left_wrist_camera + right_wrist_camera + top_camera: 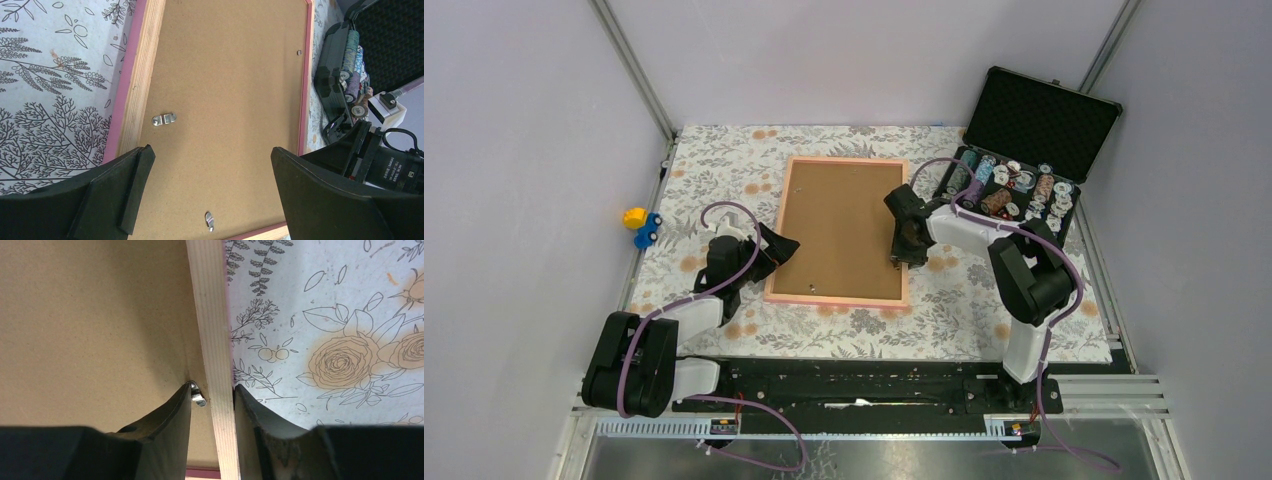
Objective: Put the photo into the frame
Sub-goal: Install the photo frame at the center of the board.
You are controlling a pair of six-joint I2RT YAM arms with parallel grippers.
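Well, right gripper (212, 395) straddled the right rail of the frame (836, 160), which lay back-up mid-table, beside a metal tab (198, 398); whether clamped, unclear. Left gripper (209, 152) gaped wide above. Photo unseen. Risk: finger skidding off the tab, shoving the frame.

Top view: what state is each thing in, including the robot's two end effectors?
frame, lying face down, back up.
backing board, seated in the frame.
black case, lid open.
left end effector, open wide above the board.
right end effector, straddling the frame's right rail; grip unclear.
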